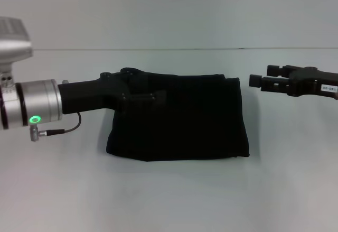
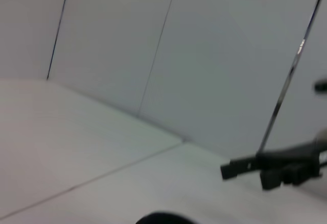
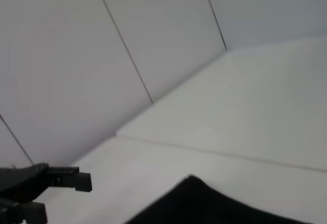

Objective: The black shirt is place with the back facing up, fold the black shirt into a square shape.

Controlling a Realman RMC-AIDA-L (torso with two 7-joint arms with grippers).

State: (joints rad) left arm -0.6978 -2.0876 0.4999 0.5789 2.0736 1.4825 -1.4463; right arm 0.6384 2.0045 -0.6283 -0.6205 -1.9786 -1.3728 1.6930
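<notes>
The folded black shirt lies mid-table. The left gripper reaches in from nine o'clock over its far-left corner, grip unreadable. The right gripper hovers parted at two o'clock, just clear of the cloth.

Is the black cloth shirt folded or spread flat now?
Folded: the black cloth shirt lies as a compact rectangle, no sleeves showing.

From my feed it's just a plain white table running back to a pale grey panelled wall. Thin dark seams split that wall into panels. Lighting's even, soft everywhere.
</notes>
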